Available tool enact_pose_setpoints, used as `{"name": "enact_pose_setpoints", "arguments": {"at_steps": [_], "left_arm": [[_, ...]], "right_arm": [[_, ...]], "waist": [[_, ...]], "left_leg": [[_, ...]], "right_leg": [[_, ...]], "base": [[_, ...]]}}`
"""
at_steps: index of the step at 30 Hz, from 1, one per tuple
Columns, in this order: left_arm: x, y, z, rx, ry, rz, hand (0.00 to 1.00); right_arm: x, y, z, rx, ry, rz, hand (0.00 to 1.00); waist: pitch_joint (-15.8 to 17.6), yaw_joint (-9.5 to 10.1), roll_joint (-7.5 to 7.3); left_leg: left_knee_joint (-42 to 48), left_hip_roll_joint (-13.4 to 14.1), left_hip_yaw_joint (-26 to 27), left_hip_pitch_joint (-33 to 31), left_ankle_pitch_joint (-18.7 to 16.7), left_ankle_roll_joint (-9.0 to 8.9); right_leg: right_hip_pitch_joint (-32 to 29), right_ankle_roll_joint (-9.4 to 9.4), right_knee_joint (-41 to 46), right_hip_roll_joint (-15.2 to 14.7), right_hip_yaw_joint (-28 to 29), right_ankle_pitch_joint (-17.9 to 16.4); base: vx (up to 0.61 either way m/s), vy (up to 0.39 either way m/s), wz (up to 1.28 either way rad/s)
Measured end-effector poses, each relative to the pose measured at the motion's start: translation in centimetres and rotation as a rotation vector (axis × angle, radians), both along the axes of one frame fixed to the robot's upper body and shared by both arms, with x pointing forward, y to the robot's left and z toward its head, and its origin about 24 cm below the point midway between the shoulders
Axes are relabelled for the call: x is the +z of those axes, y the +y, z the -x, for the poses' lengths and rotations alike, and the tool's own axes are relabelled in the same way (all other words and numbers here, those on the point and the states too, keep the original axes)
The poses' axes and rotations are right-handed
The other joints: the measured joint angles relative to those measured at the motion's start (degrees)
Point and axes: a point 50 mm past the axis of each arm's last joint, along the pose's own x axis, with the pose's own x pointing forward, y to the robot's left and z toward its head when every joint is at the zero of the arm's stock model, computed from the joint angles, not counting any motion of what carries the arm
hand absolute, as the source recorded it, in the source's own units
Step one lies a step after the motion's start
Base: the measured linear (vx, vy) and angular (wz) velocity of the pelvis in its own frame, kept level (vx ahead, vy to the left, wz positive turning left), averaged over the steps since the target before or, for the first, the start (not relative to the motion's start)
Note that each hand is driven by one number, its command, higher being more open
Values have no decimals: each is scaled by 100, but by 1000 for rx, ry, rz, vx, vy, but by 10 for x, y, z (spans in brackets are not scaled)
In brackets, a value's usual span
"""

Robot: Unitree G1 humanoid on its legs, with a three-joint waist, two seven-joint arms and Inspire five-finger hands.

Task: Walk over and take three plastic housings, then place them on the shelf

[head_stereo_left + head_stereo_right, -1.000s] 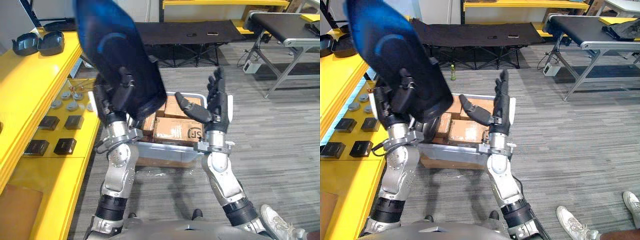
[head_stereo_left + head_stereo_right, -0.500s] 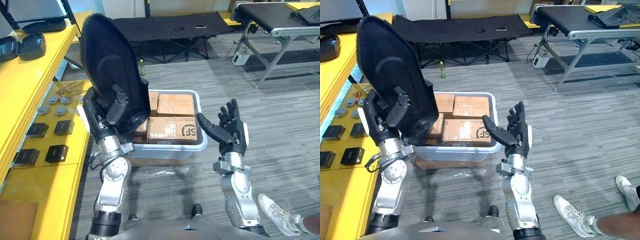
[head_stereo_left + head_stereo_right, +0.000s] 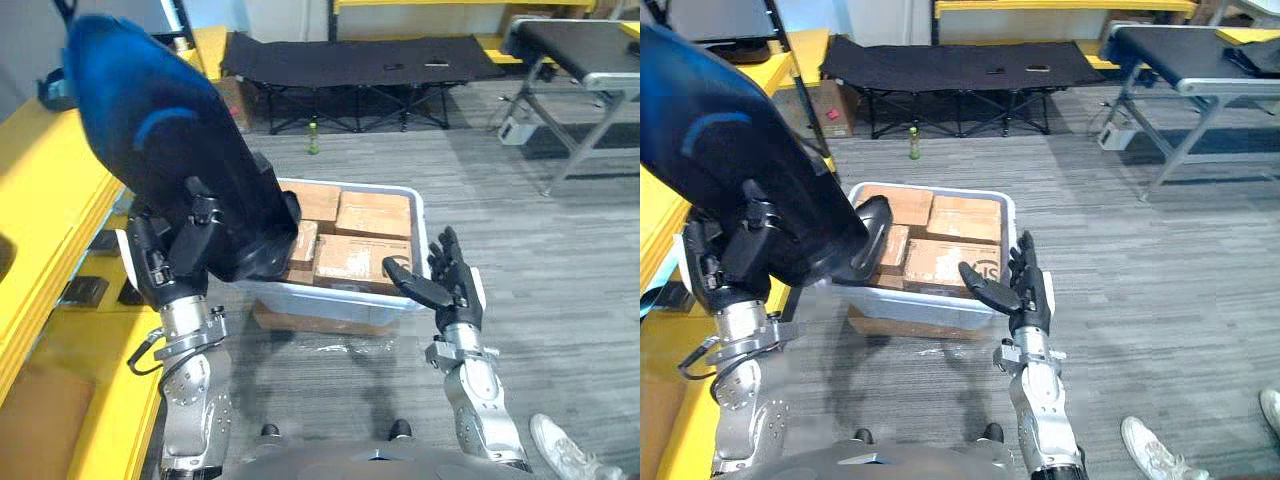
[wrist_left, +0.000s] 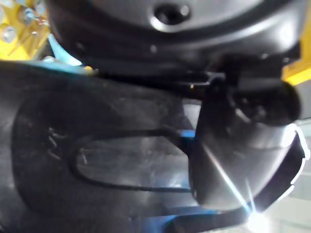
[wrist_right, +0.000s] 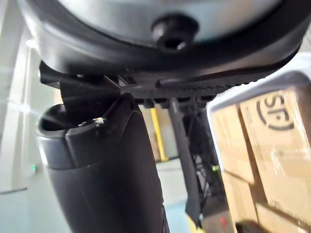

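A large dark plastic housing [image 3: 160, 150] with a raised oval on its face stands tilted above my left hand [image 3: 175, 255], which is shut on its lower end. In the left wrist view the housing's glossy surface [image 4: 97, 160] lies right against the thumb [image 4: 233, 160]. My right hand [image 3: 445, 290] is held low in front of me, open, fingers straight, holding nothing, just beside the front right corner of a bin. The yellow shelf [image 3: 40, 200] runs along my left.
A white bin [image 3: 345, 300] of cardboard boxes [image 3: 350, 262] sits on the floor straight ahead. Small black parts [image 3: 85, 290] lie on the yellow shelf. A black cot [image 3: 360, 60] and a conveyor table [image 3: 570, 40] stand farther off. A person's shoe [image 3: 570, 455] is at the lower right.
The view has swung. My right hand dropped away from the housing and now hangs lower by the bin. My left hand still holds the housing, now tipped further over to the left.
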Motion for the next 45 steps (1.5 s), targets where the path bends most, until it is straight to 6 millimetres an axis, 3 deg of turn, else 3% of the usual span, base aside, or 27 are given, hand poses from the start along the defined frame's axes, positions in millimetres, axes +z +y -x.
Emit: {"name": "enact_pose_setpoints", "arguments": {"at_steps": [4,10,12,17,23,26,27,29,30,34,35,37,40,41,43,45], "left_arm": [[-1,17,18,84,16,-29,0],[-18,49,51,256,124,0,0],[-20,56,57,290,125,30,0],[-19,62,65,332,78,62,0],[-19,61,65,329,82,48,0],[-19,57,60,301,83,58,0],[-18,51,53,252,77,61,0],[-16,40,41,158,68,33,0],[-15,35,37,124,66,10,0],[-11,37,35,98,69,-66,0],[-10,38,33,90,63,-81,0],[-7,37,28,48,47,-101,0],[-8,29,12,-61,27,-128,0],[-9,27,9,-73,30,-126,0],[-12,23,6,-98,38,-118,0],[-11,21,4,-104,32,-111,0]], "right_arm": [[4,29,-12,160,-21,24,100],[-1,61,-17,295,10,71,100],[-2,66,-16,311,22,85,100],[-3,71,-16,325,32,101,100],[-4,66,-16,348,30,149,100],[-4,66,-15,376,29,150,100],[-4,62,-16,364,31,150,100],[-6,52,-16,328,42,153,100],[-8,46,-15,315,51,162,100],[-12,40,-10,312,69,168,100],[-13,40,-8,308,70,155,100],[-13,39,-7,289,65,134,100],[-10,30,-5,217,48,126,100],[-9,28,-5,207,41,129,100],[-5,27,-6,196,18,123,100],[0,28,-8,207,-14,121,100]], "waist": [[-78,247,85],[-151,695,43],[-158,819,18],[-209,910,-74],[-221,853,-93],[-221,729,-96],[-216,630,-108],[-187,475,-75],[-152,477,-23],[-59,609,-36],[-43,588,-48],[40,439,-72],[143,172,-203],[154,172,-237],[156,173,-267],[165,250,-290]], "left_leg": [[-6,-24,-315,-79,42,-2],[-16,-96,-804,-317,118,-5],[-14,-106,-902,-356,130,-14],[-14,-123,-996,-353,128,-21],[19,-98,-964,-335,115,-29],[106,-110,-884,-510,155,27],[147,-105,-641,-691,179,243],[226,57,59,-920,446,483],[174,48,153,-932,625,309],[-64,-249,111,-823,743,409],[-130,-333,73,-818,742,468],[-114,-420,18,-876,735,550],[-138,-642,-220,-950,885,661],[-144,-687,-280,-956,963,619],[-133,-705,-382,-1002,1030,581],[-111,-679,-365,-1031,1029,581]], "right_leg": [[144,16,0,-1,-329,-35],[223,46,-1,-11,-796,-149],[257,47,-1,-10,-911,-172],[325,59,0,-10,-1004,-220],[345,38,0,9,-1003,-234],[428,26,6,0,-1217,-247],[468,41,19,-28,-1502,-275],[539,90,207,-94,-1966,-362],[569,125,360,-159,-2114,-409],[585,186,642,-489,-2175,-585],[571,163,842,-600,-2169,-790],[332,38,1370,-610,-1508,-1442],[74,-327,1985,-500,-501,-2047],[79,-267,2046,-506,-383,-2004],[106,23,2029,-491,-360,-1813],[197,139,1791,-427,-369,-1744]], "base": [[7,-3,40],[-4,-5,43],[7,-5,30],[3,-2,10],[-3,1,-2],[-13,-9,35],[-42,-8,87],[-13,26,141],[14,121,121],[-6,118,33],[-37,53,43],[-54,24,70],[-63,-43,107],[40,-51,59],[61,-23,34],[29,-48,3]]}}
